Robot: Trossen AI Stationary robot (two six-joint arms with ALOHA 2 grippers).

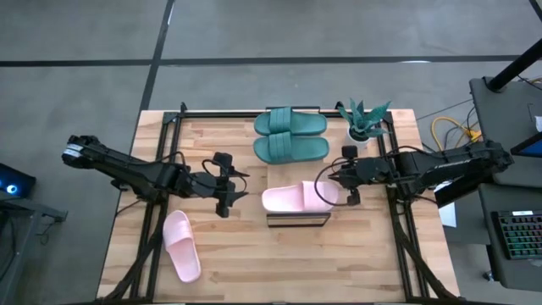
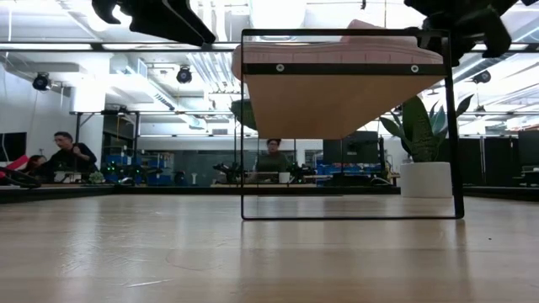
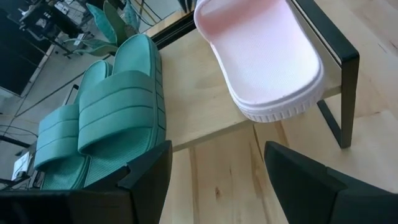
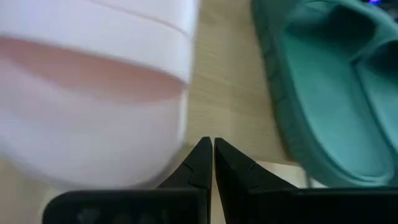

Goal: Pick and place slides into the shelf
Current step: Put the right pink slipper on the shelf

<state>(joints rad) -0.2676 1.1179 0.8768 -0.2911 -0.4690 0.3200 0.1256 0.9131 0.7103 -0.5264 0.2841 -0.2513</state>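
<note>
One pale pink slide (image 1: pixel 296 197) lies sole-down on the shelf's plank top (image 3: pixel 199 106), its heel (image 3: pixel 273 102) sticking out past the plank's left end. The second pink slide (image 1: pixel 180 244) rests flat on the table near the left front. Two teal slides (image 1: pixel 292 135) lie side by side on the back part of the shelf's plank top. My left gripper (image 1: pixel 227 191) hovers open to the left of the shelf, its fingers (image 3: pixel 149 177) pointing at the slide's heel. My right gripper (image 4: pixel 212 149) is shut, just off the pink slide's strap end (image 4: pixel 93 81) at the shelf's right end. My right gripper has its shut fingertips (image 4: pixel 202 155) beside the toe end of the pink slide on the shelf, slanting down from the table's right. I cannot tell whether they touch it. Nothing lies between the fingers.
A potted plant (image 1: pixel 364 123) stands at the far right of the table, close behind the right arm. Black frame rails (image 1: pixel 161 169) run along both table sides. People sit in the room beyond the table (image 2: pixel 271 160). Bare tabletop (image 1: pixel 296 263) lies in front of the shelf.
</note>
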